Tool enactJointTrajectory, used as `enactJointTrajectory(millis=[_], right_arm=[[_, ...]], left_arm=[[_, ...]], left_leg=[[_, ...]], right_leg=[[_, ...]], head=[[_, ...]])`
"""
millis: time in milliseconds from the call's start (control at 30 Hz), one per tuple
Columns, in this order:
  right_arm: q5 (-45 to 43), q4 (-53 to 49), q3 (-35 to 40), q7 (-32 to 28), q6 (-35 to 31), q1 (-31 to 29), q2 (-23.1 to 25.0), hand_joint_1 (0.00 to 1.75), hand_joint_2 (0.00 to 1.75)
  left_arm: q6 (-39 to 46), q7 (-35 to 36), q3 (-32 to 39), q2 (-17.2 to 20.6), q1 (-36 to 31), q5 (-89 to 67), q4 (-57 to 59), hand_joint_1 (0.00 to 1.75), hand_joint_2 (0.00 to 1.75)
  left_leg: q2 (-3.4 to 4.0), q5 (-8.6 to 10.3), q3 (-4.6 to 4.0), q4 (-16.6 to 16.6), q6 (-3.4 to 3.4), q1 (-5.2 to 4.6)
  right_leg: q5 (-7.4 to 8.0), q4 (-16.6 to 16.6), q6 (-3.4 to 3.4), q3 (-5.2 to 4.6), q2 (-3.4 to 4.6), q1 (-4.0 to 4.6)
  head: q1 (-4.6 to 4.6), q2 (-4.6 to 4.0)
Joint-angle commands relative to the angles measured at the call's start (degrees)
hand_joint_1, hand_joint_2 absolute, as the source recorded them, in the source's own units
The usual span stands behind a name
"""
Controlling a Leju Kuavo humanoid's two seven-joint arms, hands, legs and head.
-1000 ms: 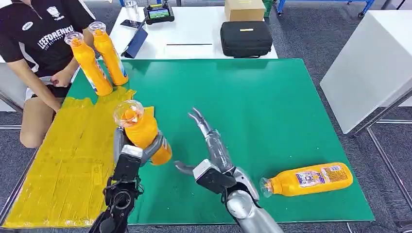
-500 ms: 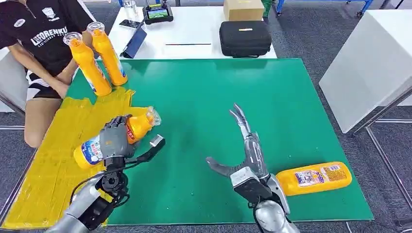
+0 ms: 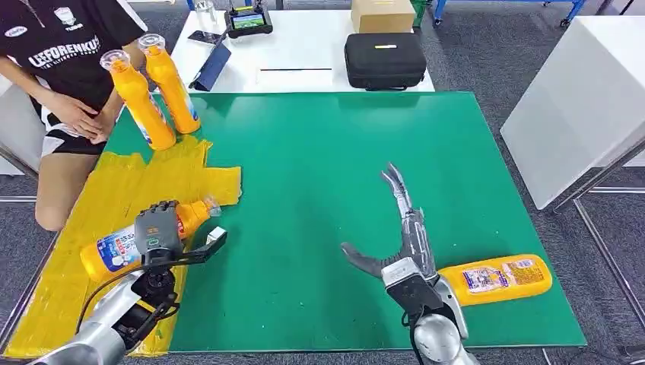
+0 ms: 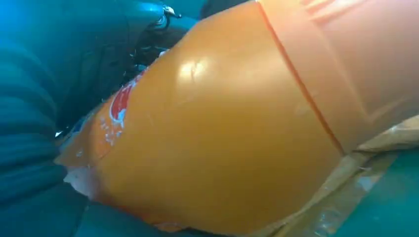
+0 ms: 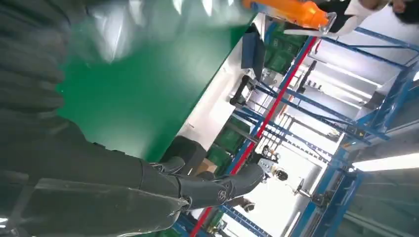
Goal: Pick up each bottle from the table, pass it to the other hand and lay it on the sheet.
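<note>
My left hand [image 3: 156, 230] grips a bottle [image 3: 122, 245] over the yellow sheet [image 3: 91, 281]; my right hand's [image 3: 395, 228] fingers spread empty.

Left hand [image 3: 158, 230]: dark grey segmented fingers [image 3: 149, 215] on a black wrist block, with a grey thumb. Black cables loop along the silver forearm [image 3: 106, 334]. Right hand [image 3: 395, 228]: long metallic grey fingers [image 3: 398, 186], a grey thumb, a pale square plate at the wrist and a rounded silver forearm [image 3: 435, 341].

Head view looks down on the green table [image 3: 365, 152]; 2 wrist views sit close.
</note>
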Motion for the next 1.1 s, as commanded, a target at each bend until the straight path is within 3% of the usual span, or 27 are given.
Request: enactJointTrajectory(millis=[33, 300, 367, 500, 567, 700, 767, 900, 1033, 1067, 1100], right_arm=[[-0.3, 0.9, -1.1, 0.1, 0.1, -1.5, -0.3, 0.0, 1.75], [-0.1, 0.3, -2.3, 1.7, 0.1, 0.4, 0.1, 0.0, 1.75], [0.5, -0.4, -2.6, 2.3, 0.2, 1.0, 0.1, 0.0, 1.75], [10.7, -1.1, -3.3, 5.1, -2.0, 1.5, -0.4, 0.0, 1.75], [21.7, -2.7, -3.3, 6.6, -4.5, 3.0, -1.6, 0.0, 1.75], [27.4, -6.4, -4.9, 7.4, -2.9, 5.0, -2.4, 0.0, 1.75], [31.7, -9.0, -5.4, 8.6, 0.3, 5.6, -3.3, 0.0, 1.75], [40.9, -13.1, -6.7, 11.0, 4.9, 7.1, -5.8, 0.0, 1.75], [40.8, -13.2, -7.4, 10.9, 4.7, 7.0, -6.4, 0.0, 1.75], [45.6, -12.7, -8.0, 13.4, 4.9, 6.9, -7.0, 0.0, 0.0], [46.5, -12.7, -8.5, 14.4, 5.8, 7.3, -8.2, 0.0, 0.0]], left_arm=[[-0.5, -0.1, 0.8, -0.4, -3.4, -0.1, 6.5, 1.75, 1.75], [-2.0, -0.1, 4.3, -3.8, -3.3, -0.1, 10.2, 1.75, 1.75], [-0.5, -0.1, 3.8, -3.9, -3.3, -0.1, 10.5, 0.0, 1.75], [4.3, -3.8, 9.6, -5.9, -0.9, -0.1, 8.3, 0.0, 1.75], [8.9, -16.4, 20.3, -9.6, 1.3, 5.8, 5.9, 0.0, 1.75], [12.5, -26.9, 30.6, -14.0, 3.3, 7.0, 3.0, 0.0, 1.75], [12.8, -36.1, 34.8, -16.7, 3.8, 13.7, 1.4, 0.0, 1.75], [14.0, -45.8, 34.7, -19.8, 6.4, 21.1, -2.2, 0.0, 1.75], [13.7, -45.8, 34.3, -20.2, 6.5, 21.2, -2.5, 0.0, 1.75], [12.0, -49.6, 34.3, -20.5, 7.0, 25.5, -3.9, 0.0, 1.75], [12.4, -52.9, 33.5, -20.9, 7.6, 27.9, -5.1, 0.0, 1.75]], left_leg=[[0.11, -0.17, 0.28, 0.0, -0.25, 0.11], [0.03, -0.03, 0.19, 0.0, -0.17, 0.06], [-0.01, -0.06, 0.28, 0.0, -0.24, 0.09], [-0.01, -0.09, 0.36, 0.0, -0.29, 0.11], [0.08, -0.06, 0.31, 0.0, -0.23, 0.08], [-0.16, -0.09, 0.34, 0.0, -0.24, 0.08], [-0.2, -0.13, 0.3, 0.0, -0.23, 0.1], [-0.15, -0.1, 0.28, 0.0, -0.19, -0.03], [-0.08, -0.14, 0.27, 0.0, -0.15, -0.08], [-0.1, -0.14, 0.24, 0.0, -0.15, -0.08], [-0.09, -0.11, 0.16, 0.0, -0.11, -0.08]], right_leg=[[-0.13, 0.0, -0.02, 0.29, -0.01, 0.1], [-0.05, 0.0, -0.02, 0.15, -0.09, 0.05], [-0.1, 0.0, -0.02, 0.26, -0.16, 0.07], [-0.12, 0.0, -0.01, 0.35, -0.18, 0.08], [-0.06, 0.0, 0.0, 0.28, -0.06, 0.05], [-0.16, 0.0, 0.01, 0.37, -0.29, 0.06], [-0.18, 0.0, 0.04, 0.36, -0.3, 0.09], [-0.17, 0.0, 0.04, 0.33, -0.26, -0.01], [-0.13, 0.0, 0.02, 0.31, -0.19, -0.03], [-0.13, 0.0, 0.03, 0.29, -0.2, -0.03], [-0.09, 0.0, 0.03, 0.22, -0.17, -0.03]], head=[[0.0, 0.0], [-0.02, 0.0], [0.0, 0.0], [-0.02, 0.0], [-0.02, 0.0], [-0.04, 0.0], [0.0, 0.0], [0.0, 0.0], [0.0, 0.0], [-0.02, 0.0], [0.0, 0.0]])
